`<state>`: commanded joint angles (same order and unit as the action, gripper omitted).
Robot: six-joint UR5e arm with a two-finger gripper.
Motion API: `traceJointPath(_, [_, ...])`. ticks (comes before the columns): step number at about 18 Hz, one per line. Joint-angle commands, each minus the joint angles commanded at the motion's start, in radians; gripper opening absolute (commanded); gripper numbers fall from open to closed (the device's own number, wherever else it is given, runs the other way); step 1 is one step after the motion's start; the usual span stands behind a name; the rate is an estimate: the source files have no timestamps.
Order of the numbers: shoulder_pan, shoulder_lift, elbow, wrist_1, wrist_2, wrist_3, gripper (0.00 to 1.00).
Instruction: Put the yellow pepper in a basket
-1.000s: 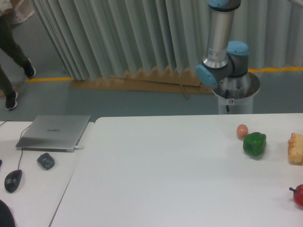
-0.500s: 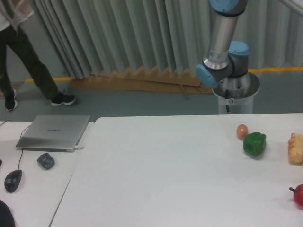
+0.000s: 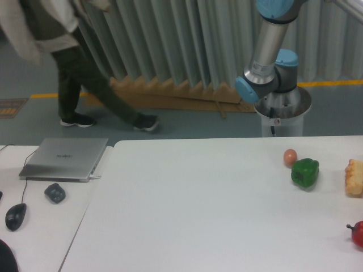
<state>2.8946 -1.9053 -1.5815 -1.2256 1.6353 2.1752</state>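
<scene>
Four produce items sit at the right edge of the white surface: a green pepper, a small brownish egg-like item just beside it at its upper left, a pale bread-like piece cut by the right border, and a red pepper at lower right, also cropped. No yellow pepper in view, and no basket; both probably lie beyond the right border, where the produce clusters within the arm's reach. The arm rises at upper right from its pedestal behind the surface and leaves the frame at the top. End effector out of frame, so cannot tell whether spread or pressed together. Laptop, mouse and a dark lump occupy the lower-left desk. A person strides across the floor at upper left. Judgement: task not visibly begun.
</scene>
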Motion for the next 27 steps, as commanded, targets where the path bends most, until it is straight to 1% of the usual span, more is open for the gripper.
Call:
traceJointPath(5, [-0.002, 0.006, -0.005, 0.000, -0.002, 0.003, 1.00])
traceJointPath(9, [-0.005, 0.015, 0.006, -0.002, -0.006, -0.008, 1.00])
traceJointPath(11, [-0.012, 0.035, 0.014, -0.008, -0.023, -0.081, 1.00])
traceJointPath(12, [-0.035, 0.040, 0.017, -0.009, -0.028, -0.125, 1.00])
traceJointPath(14, [-0.057, 0.060, 0.017, -0.011, -0.029, -0.140, 1.00])
traceJointPath(16, [-0.070, 0.065, 0.017, -0.029, -0.029, -0.150, 1.00])
traceJointPath(20, [-0.109, 0.071, 0.024, -0.031, -0.026, -0.253, 1.00])
traceJointPath(22, [-0.152, 0.075, 0.031, -0.051, -0.029, -0.308, 1.00])
traceJointPath(24, [-0.187, 0.094, 0.031, -0.069, -0.031, -0.366, 1.00])
traceJointPath(25, [-0.208, 0.094, 0.029, -0.069, -0.031, -0.382, 1.00])
traceJointPath(27, [-0.225, 0.094, 0.023, -0.075, -0.041, -0.379, 1.00])
